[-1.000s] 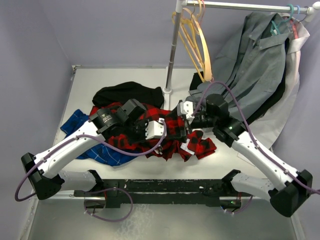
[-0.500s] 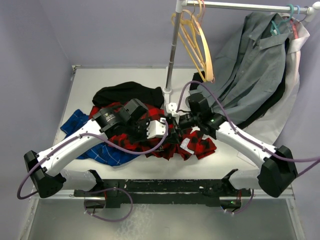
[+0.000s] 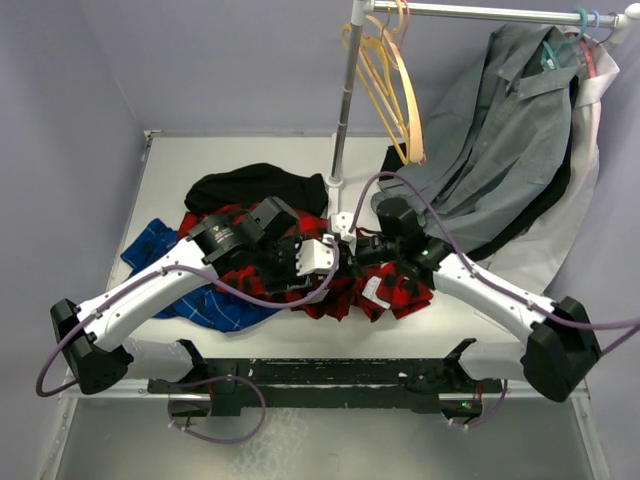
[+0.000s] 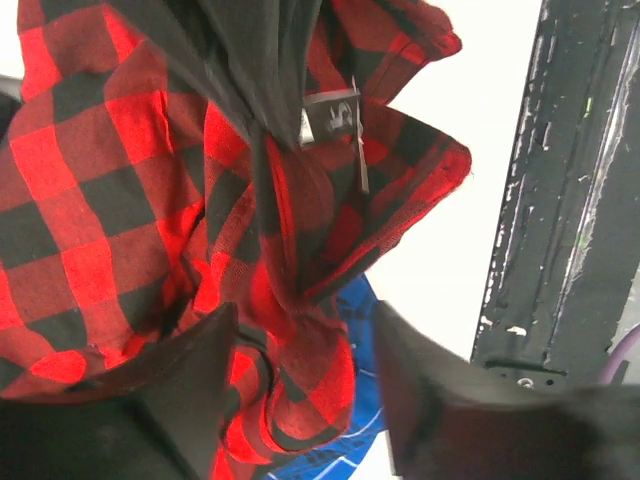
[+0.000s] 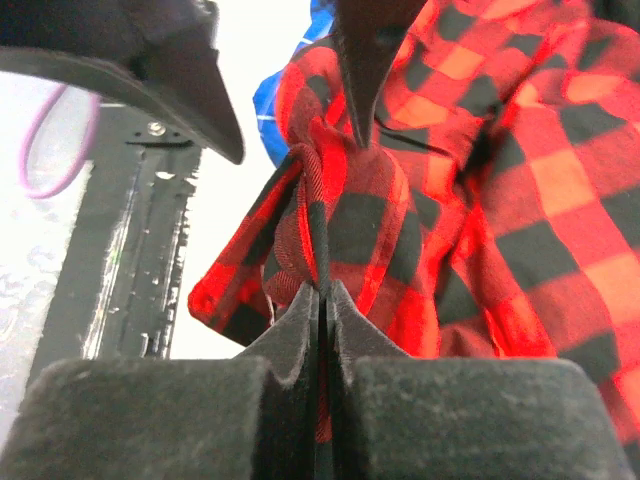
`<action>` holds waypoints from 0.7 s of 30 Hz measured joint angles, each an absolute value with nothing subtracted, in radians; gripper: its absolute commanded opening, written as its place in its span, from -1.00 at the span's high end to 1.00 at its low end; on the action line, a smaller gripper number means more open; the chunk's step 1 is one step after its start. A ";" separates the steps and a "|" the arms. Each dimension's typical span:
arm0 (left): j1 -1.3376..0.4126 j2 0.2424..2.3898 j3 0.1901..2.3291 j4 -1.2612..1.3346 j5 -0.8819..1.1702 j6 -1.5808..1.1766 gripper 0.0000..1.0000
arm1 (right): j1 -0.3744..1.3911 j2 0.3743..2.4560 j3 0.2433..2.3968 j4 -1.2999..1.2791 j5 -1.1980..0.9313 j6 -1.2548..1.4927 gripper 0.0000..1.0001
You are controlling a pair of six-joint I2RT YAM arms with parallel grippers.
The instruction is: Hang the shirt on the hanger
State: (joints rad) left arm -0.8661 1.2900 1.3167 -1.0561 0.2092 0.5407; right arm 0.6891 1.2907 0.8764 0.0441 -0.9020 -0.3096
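Observation:
The red-and-black checked shirt (image 3: 395,285) lies crumpled on the table between the two arms. My right gripper (image 5: 322,292) is shut on a thin fold of the shirt (image 5: 400,200); in the top view the right gripper (image 3: 347,250) sits at the heap's middle. My left gripper (image 4: 305,400) is open, and a bunch of the shirt (image 4: 130,170) hangs loosely between its spread fingers. From above, the left gripper (image 3: 318,262) is right beside the right one. A pink-red hook (image 3: 402,14), likely the hanger's, hangs on the rail; its frame I cannot tell apart from the tan hangers.
A black garment (image 3: 255,185) lies behind, and a blue checked shirt (image 3: 150,255) at the front left of, the heap. The rack pole (image 3: 343,110) stands behind it, with tan hangers (image 3: 395,90) and a grey shirt (image 3: 510,130) on the rail. A black frame bar (image 4: 580,200) runs along the near edge.
My right gripper moved left to the left gripper and shut on a fold of the shirt. My left gripper opened and let go of the cloth.

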 measured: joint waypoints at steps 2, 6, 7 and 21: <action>-0.867 1.279 1.306 -1.049 0.191 0.546 -0.87 | 0.688 1.233 0.849 0.050 -0.830 -0.302 1.00; -0.847 1.187 1.234 -1.021 0.108 0.544 -0.99 | 0.686 1.115 0.809 0.062 -0.696 -0.298 1.00; -0.841 1.157 1.222 -1.021 0.094 0.546 -0.99 | 0.685 1.089 0.804 0.067 -0.660 -0.298 1.00; -0.819 1.047 0.953 -0.840 -0.130 0.601 -0.04 | 0.675 1.032 0.794 0.103 -0.514 -0.290 1.00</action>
